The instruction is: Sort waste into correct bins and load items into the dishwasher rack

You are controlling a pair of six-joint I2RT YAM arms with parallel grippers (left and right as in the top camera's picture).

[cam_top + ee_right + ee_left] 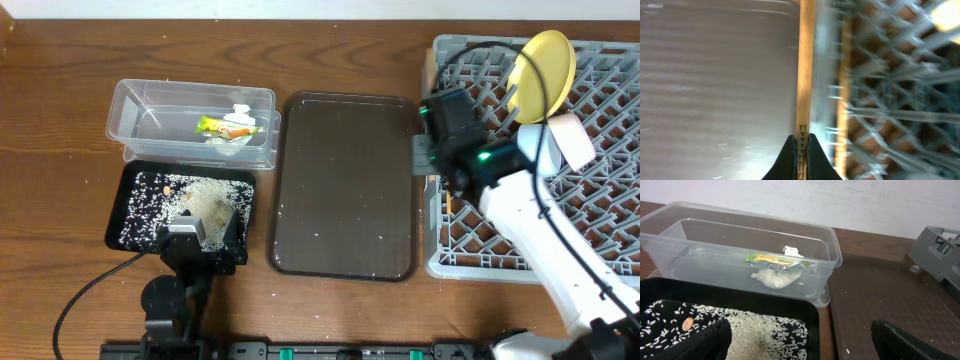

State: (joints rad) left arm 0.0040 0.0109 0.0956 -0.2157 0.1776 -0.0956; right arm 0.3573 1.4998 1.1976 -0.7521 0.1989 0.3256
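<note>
My right gripper (pixel 801 150) is shut on a thin wooden chopstick (pixel 805 65) and holds it over the left edge of the grey dishwasher rack (pixel 600 100). In the overhead view it (pixel 428 152) is between the rack and the brown tray. A second, blurred chopstick (pixel 842 100) lies along the rack's edge. The yellow plate (pixel 545 60) stands upright in the rack, with a pale bowl-like thing (pixel 570 140) beside it. The blue bowl is in the rack too. My left gripper (pixel 800 345) is open and empty over the black tray (pixel 130 195) of rice crumbs (pixel 760 330). The clear tub (pixel 835 255) holds the green-yellow wrapper (pixel 771 260) and white paper (pixel 775 277).
The large dark brown serving tray (pixel 345 180) lies between the bins and the rack, with a few crumbs on it. My right arm (pixel 540 230) crosses the front left part of the rack. A cable runs from the left arm's base at the front left.
</note>
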